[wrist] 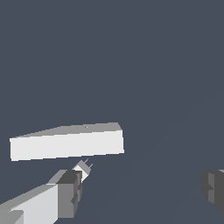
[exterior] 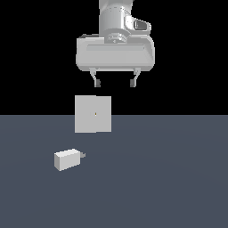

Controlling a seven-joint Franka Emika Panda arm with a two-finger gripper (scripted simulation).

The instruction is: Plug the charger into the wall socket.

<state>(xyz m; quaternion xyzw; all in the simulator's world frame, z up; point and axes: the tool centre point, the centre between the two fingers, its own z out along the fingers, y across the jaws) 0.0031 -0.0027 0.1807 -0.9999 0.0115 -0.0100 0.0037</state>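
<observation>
Flat, even sim light, no cast shadows on the floor [exterior: 169,178]. Background pure black above the horizon. No glare or edge distortion, just a bit soft and low-res w/ jagged edges. Plate [exterior: 93,114] below the claw [exterior: 115,83] evenly lit; wrist view brighter on one plate face.

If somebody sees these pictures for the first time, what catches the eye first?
First the big gripper, hanging high with its jaws open and empty. Just below stands the upright square wall socket. The small charger lies on the floor toward the exterior view's left, prongs pointing right.
</observation>
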